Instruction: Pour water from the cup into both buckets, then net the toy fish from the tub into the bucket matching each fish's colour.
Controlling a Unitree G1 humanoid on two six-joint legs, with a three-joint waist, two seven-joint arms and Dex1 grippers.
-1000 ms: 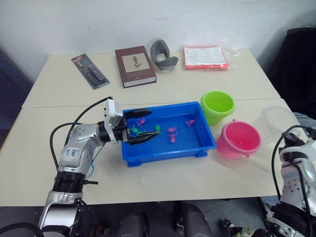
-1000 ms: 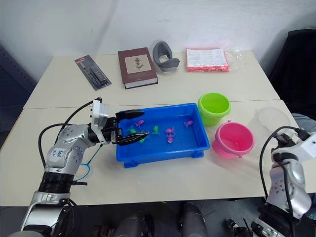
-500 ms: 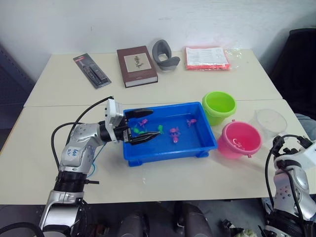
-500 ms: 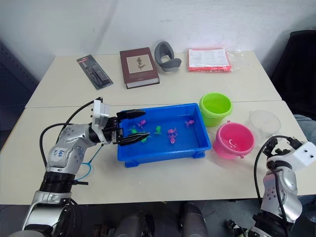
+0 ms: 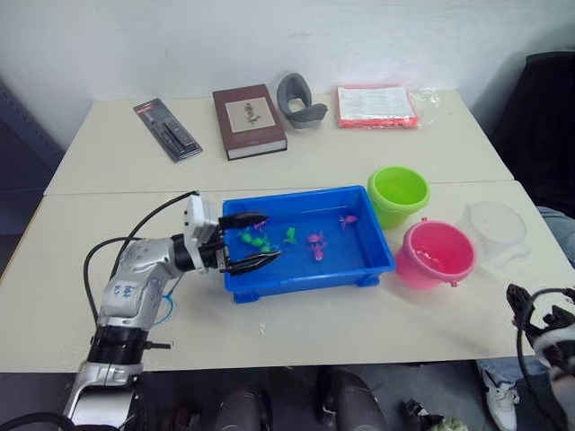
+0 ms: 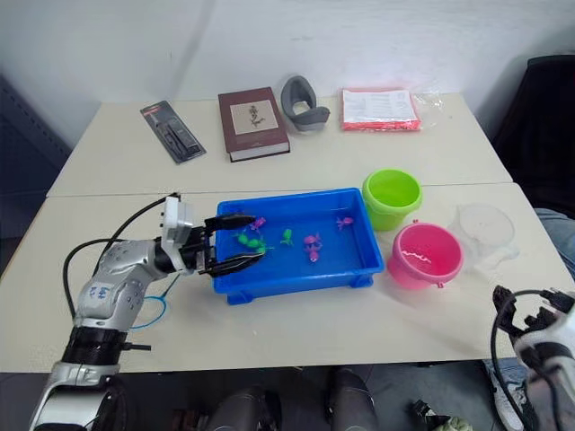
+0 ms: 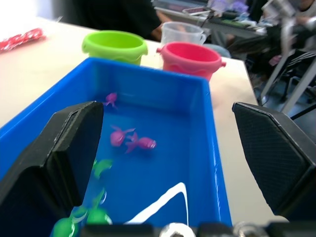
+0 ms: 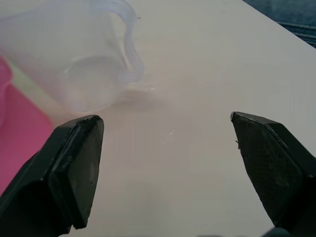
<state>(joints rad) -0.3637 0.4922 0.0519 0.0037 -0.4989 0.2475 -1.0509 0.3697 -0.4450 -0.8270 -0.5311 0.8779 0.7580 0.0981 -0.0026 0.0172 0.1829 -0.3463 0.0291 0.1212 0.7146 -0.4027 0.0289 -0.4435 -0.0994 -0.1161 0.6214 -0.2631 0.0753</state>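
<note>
The blue tub (image 5: 305,277) sits mid-table with water and several toy fish in it, green fish (image 5: 254,240) at its left end and pink fish (image 5: 315,241) nearer the middle. My left gripper (image 5: 260,238) reaches over the tub's left rim, open, with nothing between its fingers; in the left wrist view the gripper (image 7: 168,106) frames the fish. Right of the tub stand the green bucket (image 5: 398,193) and the pink bucket (image 5: 437,254). The clear cup (image 5: 492,229) stands upright beside the pink bucket. My right gripper (image 8: 165,121) is open and empty, set back from the cup (image 8: 84,69).
At the table's far side lie a brown book (image 5: 245,119), a packaged tool (image 5: 166,128), a grey holder (image 5: 296,100) and a red-edged packet (image 5: 374,105). A person in dark clothes sits off the right end. Bare tabletop runs along the front edge.
My right arm has dropped back from the cup toward the table's front right corner, and its jaws have come apart. The cup stands free. My left gripper has drawn back slightly toward the tub's left rim.
</note>
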